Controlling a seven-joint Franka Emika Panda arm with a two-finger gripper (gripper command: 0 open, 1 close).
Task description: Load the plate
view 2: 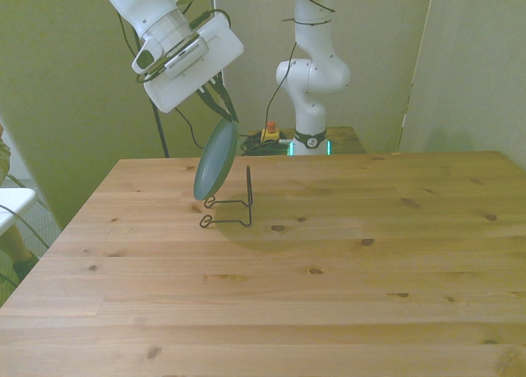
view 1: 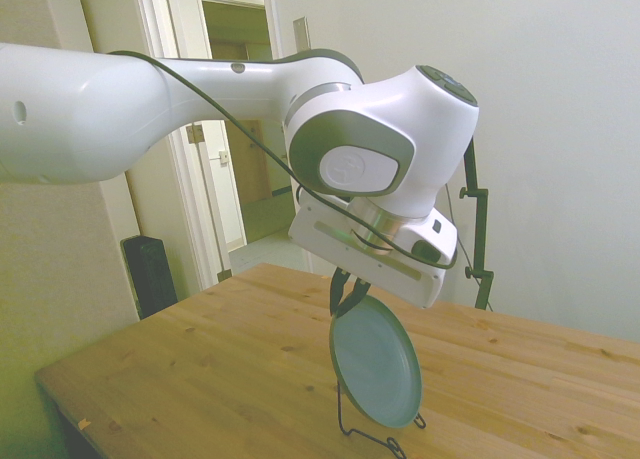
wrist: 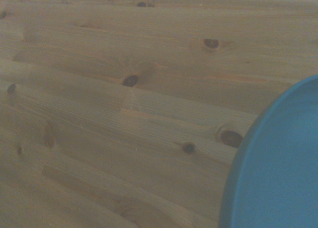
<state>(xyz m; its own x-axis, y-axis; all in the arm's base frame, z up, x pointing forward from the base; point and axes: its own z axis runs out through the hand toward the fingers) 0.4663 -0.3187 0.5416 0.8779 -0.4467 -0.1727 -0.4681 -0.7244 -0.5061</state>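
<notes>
The teal-green plate (view 1: 376, 361) (view 2: 215, 159) stands on edge, tilted, with its lower rim at the black wire stand (view 1: 366, 435) (view 2: 243, 204) on the wooden table (view 1: 200, 369) (view 2: 329, 270). I cannot tell whether the rim rests in the stand. My gripper (view 1: 347, 297) (view 2: 228, 114) comes down from above and is shut on the plate's top rim. In the wrist view the plate (wrist: 278, 168) fills one corner over bare table boards (wrist: 124, 89).
The stand sits toward the front view's left, near the table's far edge. My white arm's base (view 2: 311, 73) and a small red-topped box (view 2: 269, 134) stand behind that edge. In the side view a dark speaker (view 1: 150, 274) stands on the floor by a doorway.
</notes>
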